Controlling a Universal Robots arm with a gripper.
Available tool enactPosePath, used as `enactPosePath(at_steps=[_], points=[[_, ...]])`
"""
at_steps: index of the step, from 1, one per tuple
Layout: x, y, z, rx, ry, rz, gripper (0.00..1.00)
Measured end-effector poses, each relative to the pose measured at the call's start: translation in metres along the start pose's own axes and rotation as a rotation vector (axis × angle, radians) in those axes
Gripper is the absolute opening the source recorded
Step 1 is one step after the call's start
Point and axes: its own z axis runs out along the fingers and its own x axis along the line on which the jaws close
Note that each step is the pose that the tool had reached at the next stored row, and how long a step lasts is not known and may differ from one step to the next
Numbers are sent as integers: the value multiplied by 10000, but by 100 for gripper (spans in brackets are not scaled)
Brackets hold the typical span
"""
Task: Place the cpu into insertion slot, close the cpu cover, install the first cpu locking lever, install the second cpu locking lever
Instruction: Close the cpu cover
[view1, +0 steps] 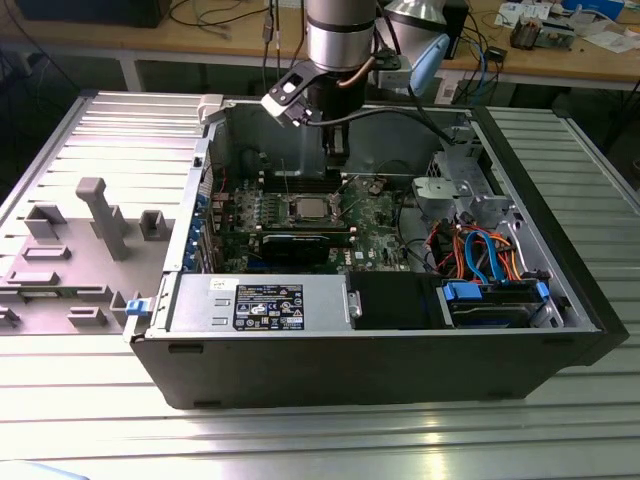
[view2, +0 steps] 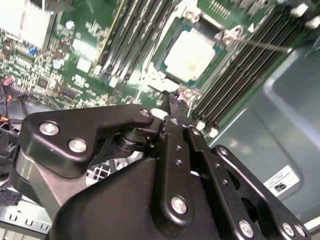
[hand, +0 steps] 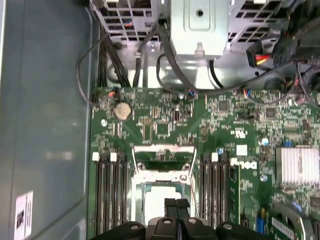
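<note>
The cpu (hand: 154, 202) lies flat in the insertion slot (view2: 161, 59), and its pale silver top (view2: 192, 52) faces up. In the exterior view it (view1: 307, 208) sits mid-board inside the open computer case. The cpu cover (hand: 162, 174), a silver frame with a square window, stands lifted off the socket at its hinge side. A thin locking lever (view2: 265, 46) sticks out beside the socket. My gripper (hand: 176, 204) hovers just above the socket's edge, shut, with nothing between its black fingers (view2: 172, 117). The arm comes down near the case's back wall (view1: 337, 155).
Black memory slots (hand: 107, 195) flank the socket on both sides. A finned heat sink (hand: 297, 165) and a coin battery (hand: 121, 111) sit on the green board. Cables and a drive cage (view1: 450, 190) crowd the exterior view's right. A power supply (view1: 260, 300) lies at the front, with grey fixtures (view1: 100, 215) outside.
</note>
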Motion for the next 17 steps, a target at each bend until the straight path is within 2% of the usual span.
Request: enactPosePath(at_steps=[1,8,10,11,15,17], points=[[-2,75,4,12,0,-2,11],[-5,206,15,22,-5,-1,11],[-6,324,27,35,-6,-1,11],[-1,441,48,66,-7,-1,11],[18,599,99,148,-13,-4,11],[33,653,129,178,-16,-6,11]])
